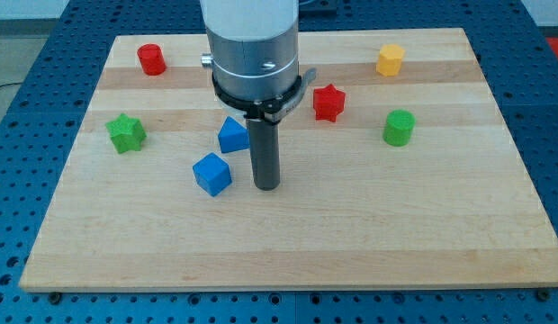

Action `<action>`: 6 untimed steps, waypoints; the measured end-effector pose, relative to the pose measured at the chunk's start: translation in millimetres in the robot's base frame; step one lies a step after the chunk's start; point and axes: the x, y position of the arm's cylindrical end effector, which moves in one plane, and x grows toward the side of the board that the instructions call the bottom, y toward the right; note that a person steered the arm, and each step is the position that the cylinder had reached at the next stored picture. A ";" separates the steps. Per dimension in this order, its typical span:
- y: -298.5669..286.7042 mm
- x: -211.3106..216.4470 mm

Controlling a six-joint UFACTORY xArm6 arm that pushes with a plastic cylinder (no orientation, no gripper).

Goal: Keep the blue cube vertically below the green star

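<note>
The blue cube [211,174] lies on the wooden board left of centre. The green star [126,132] lies at the view's left, up and to the left of the cube. My tip [266,186] rests on the board just to the right of the blue cube, with a small gap between them. A second blue block [232,135], wedge-like in shape, sits just above the cube and left of the rod.
A red cylinder [152,58] stands at the top left. A red star [328,102] lies right of the rod. A yellow block [390,59] sits at the top right. A green cylinder [399,127] stands at the right. The board [351,243] rests on a blue perforated table.
</note>
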 end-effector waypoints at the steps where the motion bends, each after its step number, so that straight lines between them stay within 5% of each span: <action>1: -41.5 -4.7; 6: -140.4 0.8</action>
